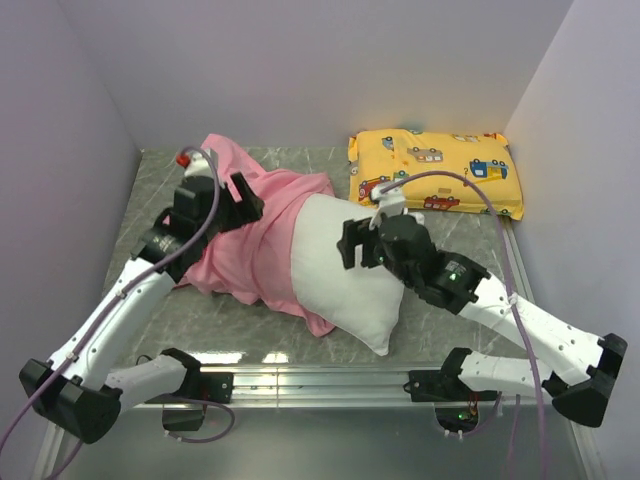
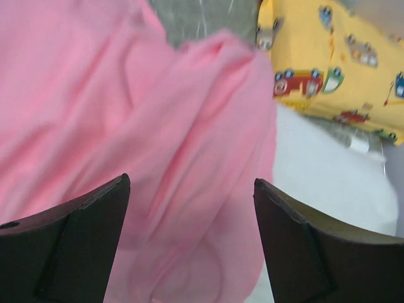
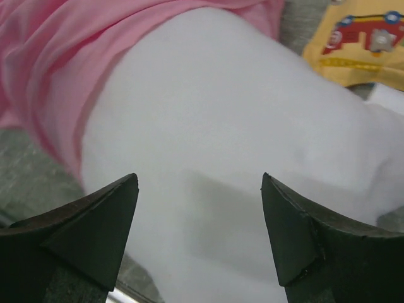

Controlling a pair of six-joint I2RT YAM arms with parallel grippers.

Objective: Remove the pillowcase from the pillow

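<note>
The pink pillowcase [image 1: 245,250] lies crumpled left of centre and still wraps the far left end of the white pillow [image 1: 345,275], whose bare end points to the right. My left gripper [image 1: 246,202] hovers over the pink folds, open, with nothing between its fingers. In the left wrist view the pillowcase [image 2: 158,126] fills the space below the left gripper [image 2: 191,183], and the pillow [image 2: 328,180] shows at the right. My right gripper [image 1: 347,246] stands open just above the bare pillow [image 3: 221,120]. The right gripper [image 3: 199,180] holds nothing; the pillowcase [image 3: 57,57] is at the upper left.
A yellow pillow [image 1: 435,172] printed with cartoon vehicles lies at the back right, close to the white pillow's far side. Purple walls close in the grey marbled table [image 1: 160,180] on the left, back and right. A metal rail [image 1: 310,380] runs along the near edge.
</note>
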